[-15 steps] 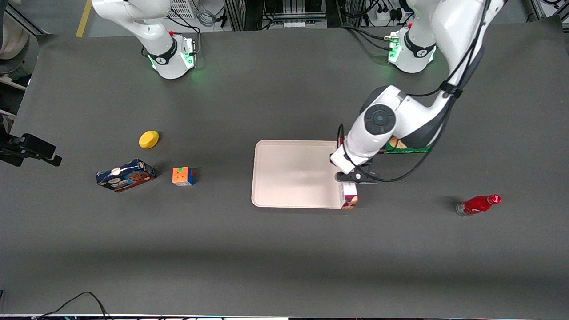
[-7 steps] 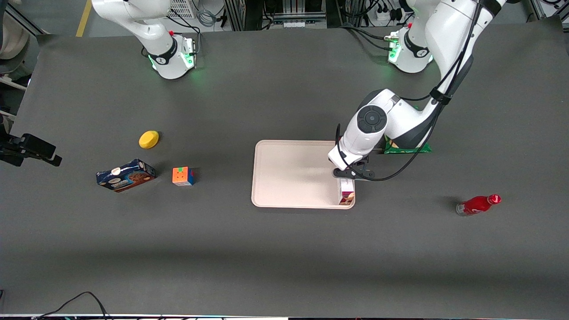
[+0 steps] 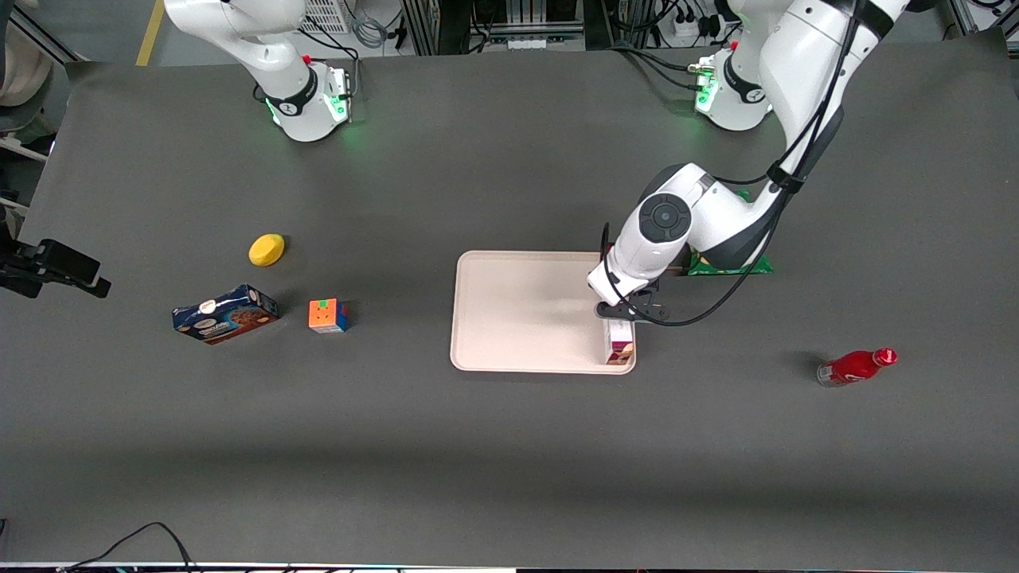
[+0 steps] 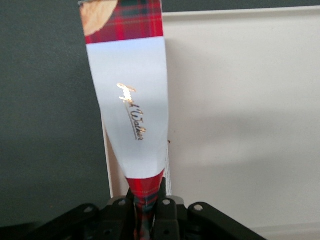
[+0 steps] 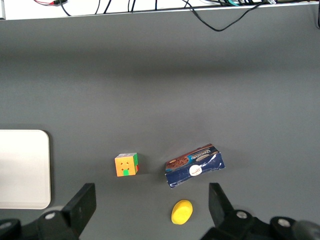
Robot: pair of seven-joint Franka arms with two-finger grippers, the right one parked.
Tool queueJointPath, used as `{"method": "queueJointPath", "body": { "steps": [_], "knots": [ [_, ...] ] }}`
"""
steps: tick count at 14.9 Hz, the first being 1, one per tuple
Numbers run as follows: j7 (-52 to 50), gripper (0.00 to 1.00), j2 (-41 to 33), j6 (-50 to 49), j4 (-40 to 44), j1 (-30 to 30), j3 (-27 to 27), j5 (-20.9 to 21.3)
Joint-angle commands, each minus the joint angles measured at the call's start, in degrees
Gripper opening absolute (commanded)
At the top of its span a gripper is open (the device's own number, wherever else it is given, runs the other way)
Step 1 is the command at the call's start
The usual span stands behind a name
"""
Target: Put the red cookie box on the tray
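My claw pinches the red cookie box on edge, just inside the tray rim.

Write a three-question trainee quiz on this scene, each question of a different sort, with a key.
1. True or false: the gripper is shut on one end of the red cookie box.
2. Multiple choice: the red cookie box sits over which part of the tray?
A. its middle
B. the edge toward the working arm's end of the table
C. the edge toward the parked arm's end
3. Fill in: the small thing between the blue cookie box and the tray is a multicoloured ____.

Key: 1 true; 2 B; 3 cube.
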Motion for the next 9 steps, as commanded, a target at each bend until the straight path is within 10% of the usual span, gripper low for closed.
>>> {"method": "queueJointPath", "body": {
  "steps": [1,5,9],
  "knots": [
    [-1.6,0.12,0.1,0.7,0.0,-0.2,0.1,1.4],
    [-1.7,0.97,0.1,0.7,0.3,-0.3,0.1,1.4],
    [-1.7,1.00,-0.2,0.3,1.9,0.1,0.1,1.2]
  ]
}}
